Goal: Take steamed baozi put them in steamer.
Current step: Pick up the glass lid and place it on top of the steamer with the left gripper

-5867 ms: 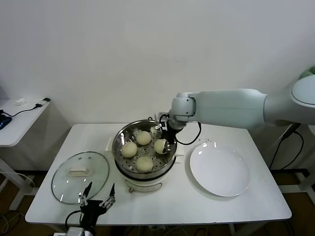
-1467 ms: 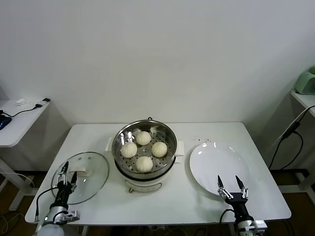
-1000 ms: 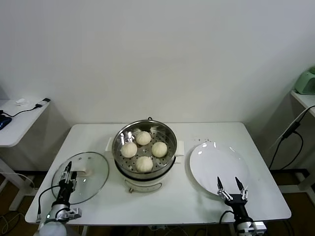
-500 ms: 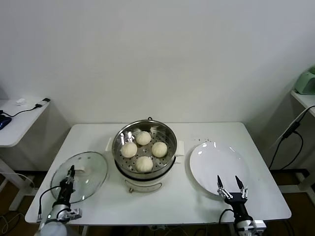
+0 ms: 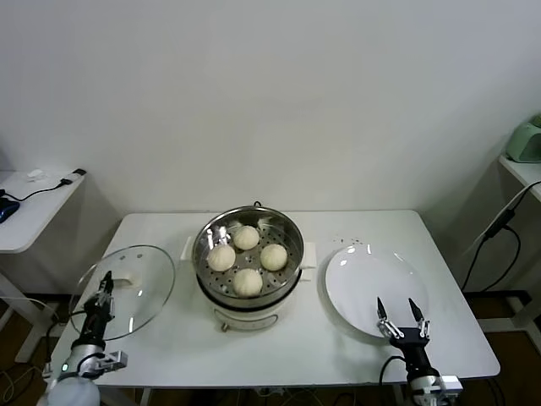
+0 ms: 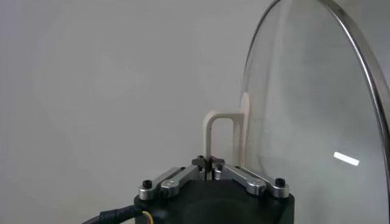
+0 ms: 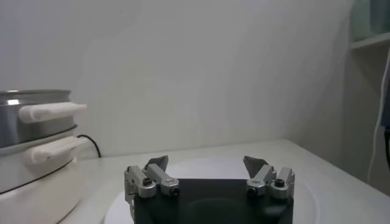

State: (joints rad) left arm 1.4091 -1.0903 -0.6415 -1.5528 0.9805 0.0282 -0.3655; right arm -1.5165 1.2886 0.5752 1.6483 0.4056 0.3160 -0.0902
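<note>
While the head view looks down on the white table (image 5: pixel 296 347), the steamer (image 5: pixel 248 258) sits at its middle with all four steamed baozi (image 5: pixel 247 237) on the perforated tray inside, spaced in a loose diamond, none touching. Glass lid (image 5: pixel 125 291) is off the table at the left edge, tilted up on its side, held by the left gripper (image 5: pixel 102 298) low at the table's front-left corner. White plate (image 5: pixel 375 290) lies right of the steamer, just beside its side handle. Right gripper (image 5: pixel 402 320) is low at the front-right, over the near rim of the plate, fingers spread, holding nothing. Small side table (image 5: pixel 34 207) stands far left with a cable on it. Left wrist view: left gripper (image 6: pixel 211 165) fingertips pinched together on the cream lid handle (image 6: pixel 219 131), glass lid (image 6: pixel 317 109) standing nearly upright beside it. Right wrist view: right gripper (image 7: pixel 207 173) fingers wide apart, nothing between them, white plate (image 7: pixel 210 164) under and beyond it, steamer (image 7: pixel 36 149) off to the side with its white handles (image 7: pixel 52 111) sticking out.
</note>
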